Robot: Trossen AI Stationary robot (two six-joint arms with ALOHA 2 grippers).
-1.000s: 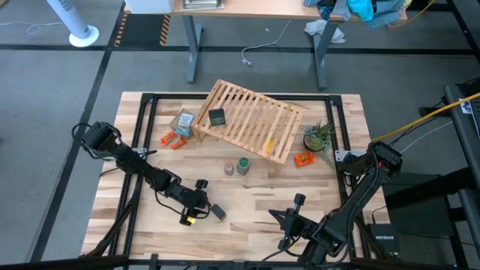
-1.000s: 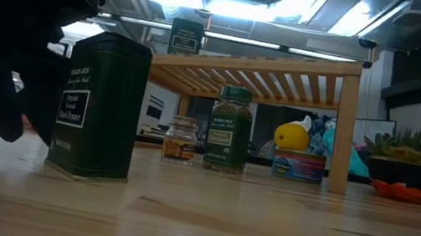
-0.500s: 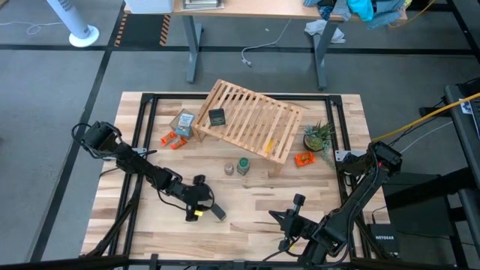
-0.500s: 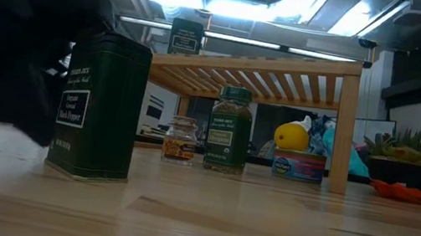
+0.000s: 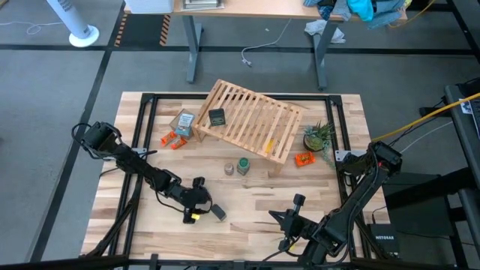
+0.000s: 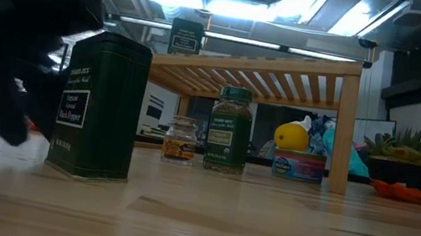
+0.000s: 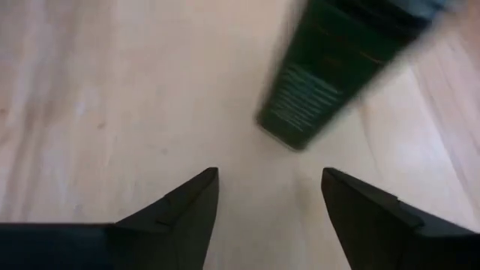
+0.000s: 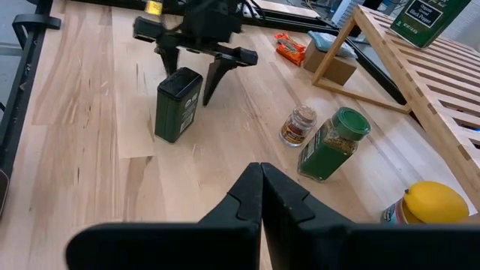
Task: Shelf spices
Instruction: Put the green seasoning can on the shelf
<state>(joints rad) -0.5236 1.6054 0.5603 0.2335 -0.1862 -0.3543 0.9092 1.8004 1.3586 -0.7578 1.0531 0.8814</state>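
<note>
My left gripper point(image 8: 191, 61) stands spread, empty, just beside the upright black pepper tin point(image 8: 178, 103).

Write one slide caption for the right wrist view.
Left tool open beside the dark tin; right tool shut.

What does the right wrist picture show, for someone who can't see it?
The left gripper hangs with jaws open beside a dark spice tin standing on the wooden table. Nearby stand a green jar and a tiny glass jar.
</note>
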